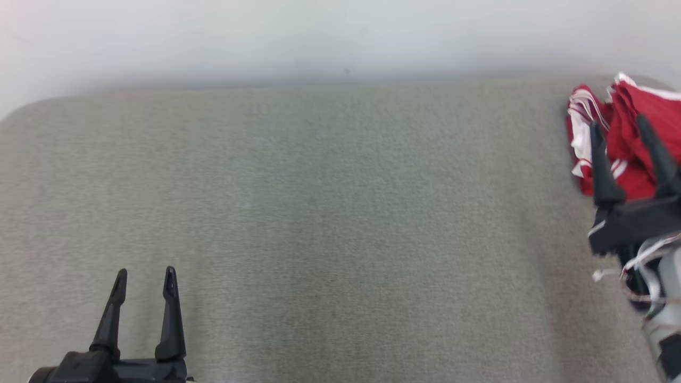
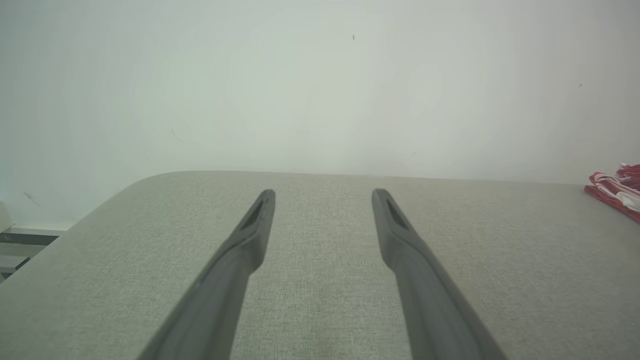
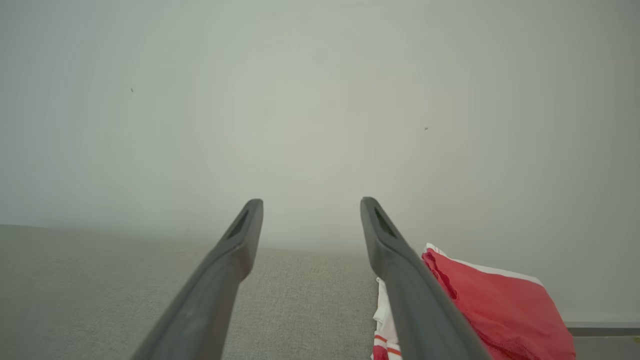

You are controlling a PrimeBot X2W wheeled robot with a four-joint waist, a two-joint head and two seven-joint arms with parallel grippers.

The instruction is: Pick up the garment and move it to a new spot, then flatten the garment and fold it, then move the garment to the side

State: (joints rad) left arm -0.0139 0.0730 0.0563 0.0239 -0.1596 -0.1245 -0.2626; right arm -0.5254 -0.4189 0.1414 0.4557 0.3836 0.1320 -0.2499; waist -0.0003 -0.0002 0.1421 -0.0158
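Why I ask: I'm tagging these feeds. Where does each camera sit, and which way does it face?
Head view: on the head, looking forward and down at the table; left gripper lower left, right gripper at right, before the garment.
Left wrist view: on the left wrist, looking along the left gripper across the table toward the wall.
Right wrist view: on the right wrist, looking along the right gripper; garment beside it.
Shared: all show table and garment.
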